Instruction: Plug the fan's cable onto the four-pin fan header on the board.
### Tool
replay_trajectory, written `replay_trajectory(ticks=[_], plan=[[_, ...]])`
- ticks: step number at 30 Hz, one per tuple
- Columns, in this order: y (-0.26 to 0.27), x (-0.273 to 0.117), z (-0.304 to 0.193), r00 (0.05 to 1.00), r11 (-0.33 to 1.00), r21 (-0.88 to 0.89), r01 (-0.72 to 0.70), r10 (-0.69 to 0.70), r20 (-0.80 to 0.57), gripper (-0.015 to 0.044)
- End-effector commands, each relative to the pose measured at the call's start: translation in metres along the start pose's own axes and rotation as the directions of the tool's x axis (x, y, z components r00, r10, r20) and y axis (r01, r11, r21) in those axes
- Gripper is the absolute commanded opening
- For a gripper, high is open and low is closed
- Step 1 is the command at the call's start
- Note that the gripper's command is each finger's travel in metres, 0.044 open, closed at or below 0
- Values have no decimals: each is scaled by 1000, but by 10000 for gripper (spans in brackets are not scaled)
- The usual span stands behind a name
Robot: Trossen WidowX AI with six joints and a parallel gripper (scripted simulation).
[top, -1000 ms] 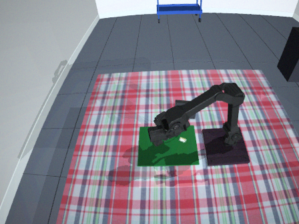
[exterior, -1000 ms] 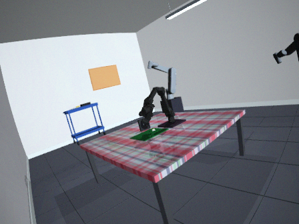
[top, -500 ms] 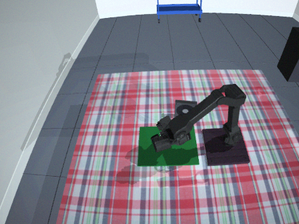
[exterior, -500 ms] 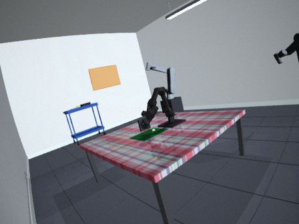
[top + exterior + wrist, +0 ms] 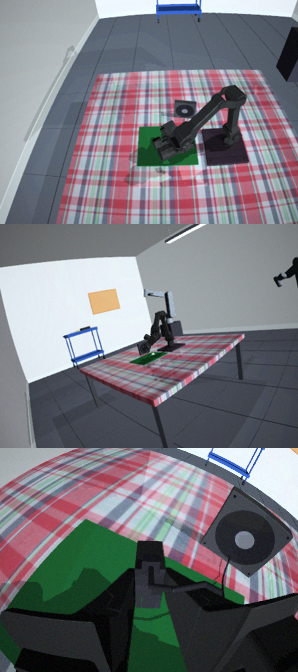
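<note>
One dark plug is pinched between the fingertips of the gripper, above the green board, its cable running toward the fan beside that board.

A blue cart (orange panel on the white wall behind).

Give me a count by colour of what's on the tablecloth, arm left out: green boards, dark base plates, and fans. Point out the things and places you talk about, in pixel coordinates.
Green boards: 1 (image 5: 144,137) (image 5: 141,360) (image 5: 85,543)
Dark base plates: 1 (image 5: 213,157) (image 5: 179,347)
Fans, dark grey: 1 (image 5: 179,104) (image 5: 140,349) (image 5: 225,513)
Total: 3
</note>
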State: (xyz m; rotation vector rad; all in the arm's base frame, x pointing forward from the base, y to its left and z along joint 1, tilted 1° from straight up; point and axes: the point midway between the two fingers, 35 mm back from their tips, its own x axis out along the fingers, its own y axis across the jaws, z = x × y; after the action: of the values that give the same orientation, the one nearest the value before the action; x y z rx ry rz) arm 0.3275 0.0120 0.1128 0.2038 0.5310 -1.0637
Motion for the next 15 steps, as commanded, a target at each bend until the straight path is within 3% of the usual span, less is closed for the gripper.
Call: replay_trajectory(ticks=[1, 15], plan=[[-1, -3, -1, 998, 1000, 11, -15, 14, 63, 0], [-2, -18, -2, 962, 995, 51, -87, 70, 262, 0]])
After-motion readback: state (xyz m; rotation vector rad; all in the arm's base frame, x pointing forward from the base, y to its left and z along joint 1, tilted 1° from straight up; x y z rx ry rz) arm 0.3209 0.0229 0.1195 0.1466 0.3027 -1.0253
